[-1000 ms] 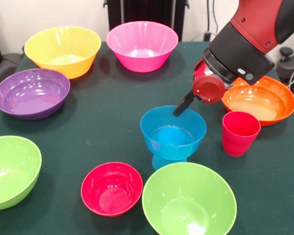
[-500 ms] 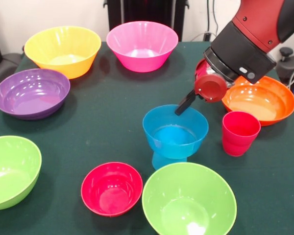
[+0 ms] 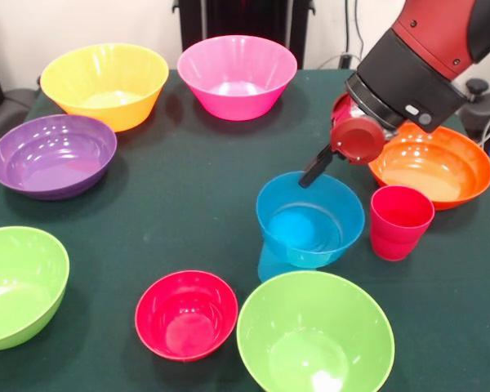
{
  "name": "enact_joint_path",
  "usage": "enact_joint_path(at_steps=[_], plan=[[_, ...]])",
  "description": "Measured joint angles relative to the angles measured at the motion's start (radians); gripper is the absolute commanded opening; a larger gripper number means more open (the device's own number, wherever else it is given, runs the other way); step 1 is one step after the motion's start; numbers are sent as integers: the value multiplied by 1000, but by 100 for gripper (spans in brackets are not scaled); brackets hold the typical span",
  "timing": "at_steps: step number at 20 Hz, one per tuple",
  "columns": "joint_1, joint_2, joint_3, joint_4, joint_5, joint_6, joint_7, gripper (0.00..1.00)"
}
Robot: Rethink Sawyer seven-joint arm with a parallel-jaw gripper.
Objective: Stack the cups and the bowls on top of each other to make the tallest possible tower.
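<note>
Tower so far: blue bowl (image 3: 310,222) perched on an upturned blue cup (image 3: 273,263) at mid-desk — tilted, looks unsteady. Red cup (image 3: 400,221) just beside it, small red bowl (image 3: 186,314) and the six large bowls unstacked. Gripper (image 3: 317,167) hangs at the blue bowl's far rim; clenched or released — cannot tell. Most of the task remains.

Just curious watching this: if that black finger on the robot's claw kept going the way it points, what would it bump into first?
Most likely the blue bowl: the gripper points down at its far rim, about touching it, though depth is hard to judge.
</note>
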Motion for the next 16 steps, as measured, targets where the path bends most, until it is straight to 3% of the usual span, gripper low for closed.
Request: enact_joint_path(at_steps=[16], plan=[[4, -51, 73, 72, 0, -70, 0, 0]])
